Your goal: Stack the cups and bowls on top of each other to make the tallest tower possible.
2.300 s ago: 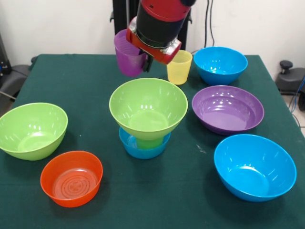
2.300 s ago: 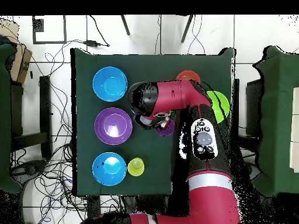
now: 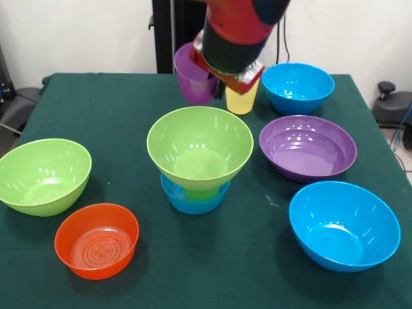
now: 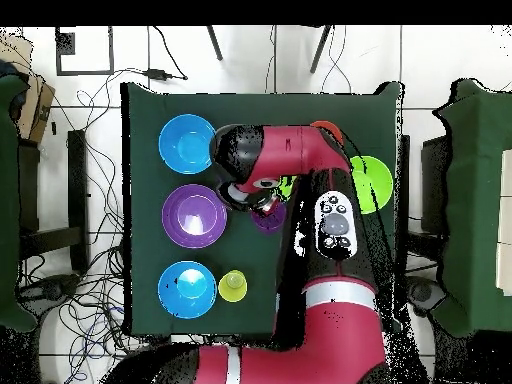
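My gripper is shut on the purple cup and holds it in the air behind and above the tower. The tower is a small blue bowl, a green cup standing in it, and a lime green bowl on top. The yellow cup stands behind the arm, partly hidden. In the overhead view the arm covers the tower, and the purple cup shows under the wrist.
A wide purple bowl, a blue bowl behind it and another blue bowl in front stand on the right. A lime green bowl and an orange bowl stand on the left.
The arm has carried the purple cup to the right in the front view. The tower and the other bowls have not moved.
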